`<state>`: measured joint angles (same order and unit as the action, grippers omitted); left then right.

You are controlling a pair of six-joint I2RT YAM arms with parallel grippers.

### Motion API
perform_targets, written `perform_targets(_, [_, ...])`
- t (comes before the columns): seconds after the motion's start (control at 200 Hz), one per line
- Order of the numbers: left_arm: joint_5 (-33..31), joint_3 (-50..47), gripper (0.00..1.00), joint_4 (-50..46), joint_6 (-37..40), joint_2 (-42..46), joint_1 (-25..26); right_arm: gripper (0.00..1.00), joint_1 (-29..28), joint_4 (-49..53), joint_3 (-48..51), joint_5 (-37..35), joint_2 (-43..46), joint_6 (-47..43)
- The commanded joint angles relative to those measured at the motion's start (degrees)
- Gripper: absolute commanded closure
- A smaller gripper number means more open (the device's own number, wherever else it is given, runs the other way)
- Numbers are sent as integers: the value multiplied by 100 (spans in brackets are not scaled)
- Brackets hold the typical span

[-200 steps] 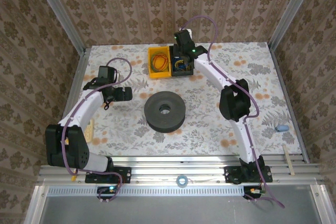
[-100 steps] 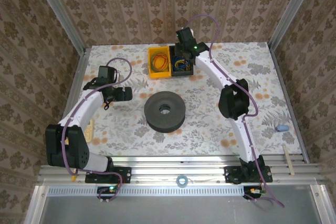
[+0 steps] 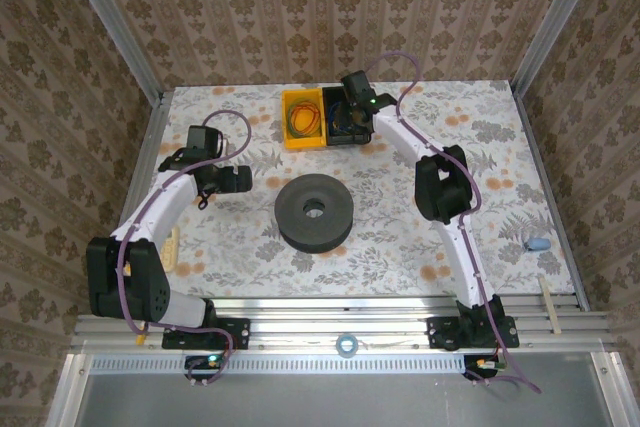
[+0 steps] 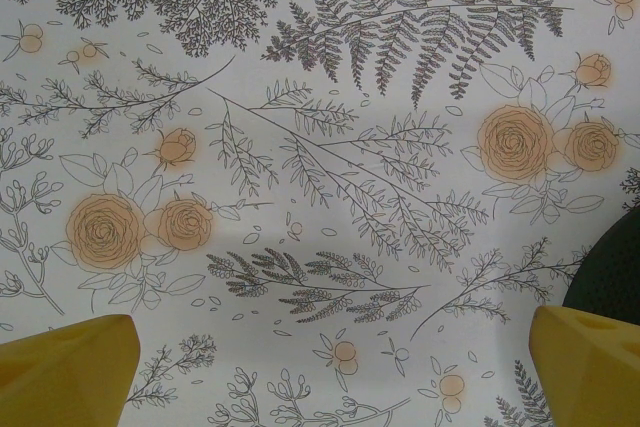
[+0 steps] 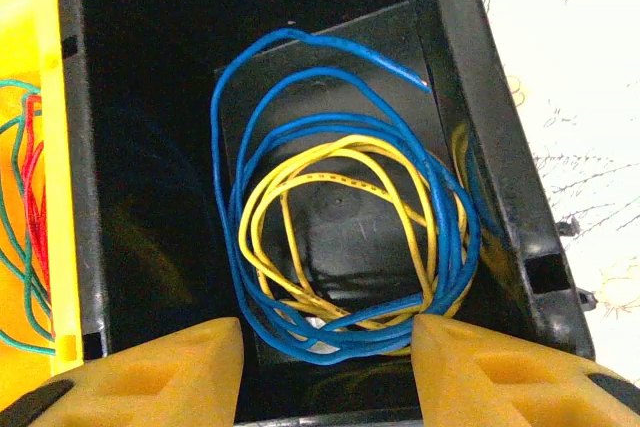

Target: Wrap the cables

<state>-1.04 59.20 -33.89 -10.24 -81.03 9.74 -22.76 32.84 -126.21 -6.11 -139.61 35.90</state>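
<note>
**Right gripper** (image 5: 326, 367): the two yellow fingers stand apart with nothing between them, poised directly over the black bin (image 5: 485, 137). Judged from this pose, the gap is set to descend around the coil below.

**The cables:** a blue cable (image 5: 455, 247) and a yellow cable (image 5: 252, 227) lie together in loose, overlapping loops on the floor of the black bin. One free blue end points toward the bin's far right corner. The coil is untidy, so the wrapping appears not yet done.

**Yellow bin** (image 5: 55, 147): it touches the black bin's left wall and holds thin red and green cords (image 5: 28, 207).

**Left gripper** (image 4: 325, 377): the fingers are spread wide and empty above the flower-printed table (image 4: 330, 197), well apart from both bins and apparently parked clear of the working arm.

**Dark foam ring** (image 3: 314, 211): it sits mid-table between the arms, and its edge enters the left wrist view.
</note>
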Motion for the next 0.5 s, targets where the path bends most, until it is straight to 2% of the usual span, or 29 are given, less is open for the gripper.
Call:
perform_targets(0.0, [17,15,0,-83,119,81,12,50,-8,-131,100,115,-81,327])
perform_targets(0.315, [31,-26,0,-63,118,88,16,46,1,-432,530,116,46,492])
perform_targets(0.495, [40,-21,0,-74,119,95,11,46,39,-532,425,259,-77,591])
